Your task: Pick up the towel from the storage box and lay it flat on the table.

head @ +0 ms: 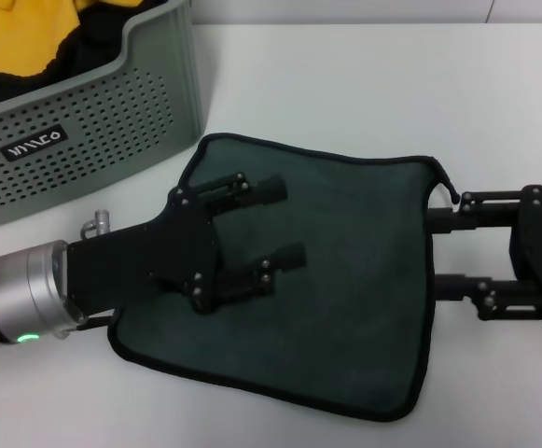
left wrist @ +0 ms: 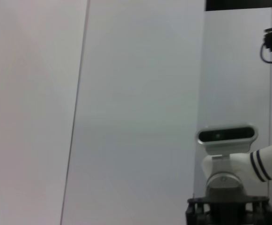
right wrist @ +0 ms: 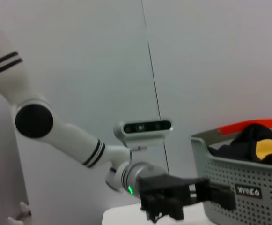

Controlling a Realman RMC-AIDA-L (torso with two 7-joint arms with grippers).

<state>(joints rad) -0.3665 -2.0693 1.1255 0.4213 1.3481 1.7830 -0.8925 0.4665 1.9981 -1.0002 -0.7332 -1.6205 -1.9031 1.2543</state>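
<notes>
The dark green towel (head: pixel 345 280) lies spread flat on the white table (head: pixel 345 84), right of the grey-green storage box (head: pixel 93 121). My left gripper (head: pixel 294 220) is open and empty, with its fingers over the towel's left half. It also shows in the right wrist view (right wrist: pixel 220 197), beside the storage box (right wrist: pixel 248 187). My right gripper (head: pixel 432 252) is part open at the towel's right edge, fingers pointing at it, holding nothing. The left wrist view shows no towel and no box.
A yellow cloth (head: pixel 19 37) and dark cloths lie in the storage box; the yellow cloth also shows in the right wrist view (right wrist: pixel 271 150). A small loop (head: pixel 443 191) sticks out at the towel's far right corner. The other arm's wrist camera (left wrist: pixel 226 135) shows in each wrist view.
</notes>
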